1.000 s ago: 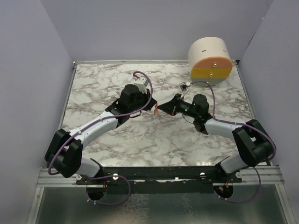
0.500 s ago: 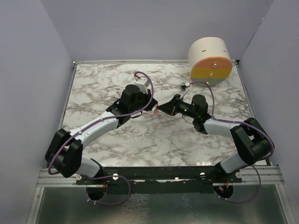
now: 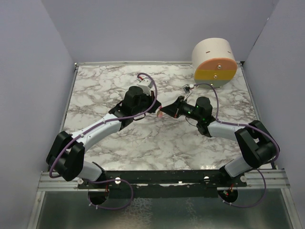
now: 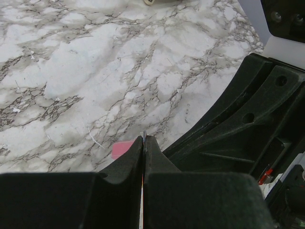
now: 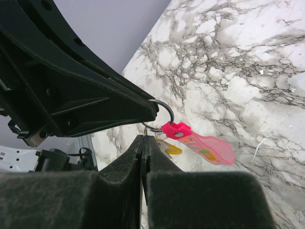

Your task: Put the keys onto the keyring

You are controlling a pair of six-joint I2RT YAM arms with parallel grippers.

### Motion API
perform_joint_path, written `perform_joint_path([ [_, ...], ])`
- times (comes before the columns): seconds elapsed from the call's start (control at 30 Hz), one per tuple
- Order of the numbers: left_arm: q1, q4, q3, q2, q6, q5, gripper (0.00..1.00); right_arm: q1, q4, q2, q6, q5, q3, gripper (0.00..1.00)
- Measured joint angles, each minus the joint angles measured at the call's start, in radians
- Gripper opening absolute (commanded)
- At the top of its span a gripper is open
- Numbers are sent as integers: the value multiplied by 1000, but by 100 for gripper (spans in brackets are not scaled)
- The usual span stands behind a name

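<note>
We are pinching the thin metal keyring [image 5: 167,109] in the left gripper [image 4: 144,140] over the marble desk's [image 5: 248,57] middle. The flat pink key [image 5: 205,147] is hanging on it, with the yellow key [image 5: 170,150] beside the right gripper [image 5: 143,139], whose tips are pressed together.

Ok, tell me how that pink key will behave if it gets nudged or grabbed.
The pink key looks like thin, flat plastic, so it is probably very light and fairly stiff. It seems to hang from the keyring by one small hole, so a nudge would likely swing it rather than slide it. Its glossy surface may be slippery to pinch.
</note>
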Motion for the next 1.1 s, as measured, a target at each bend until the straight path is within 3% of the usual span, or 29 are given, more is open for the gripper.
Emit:
perform_joint_path([
  [1.1,-6,-48,0,-14,27,-16,0,1,-109,4,-45,64,2,1],
])
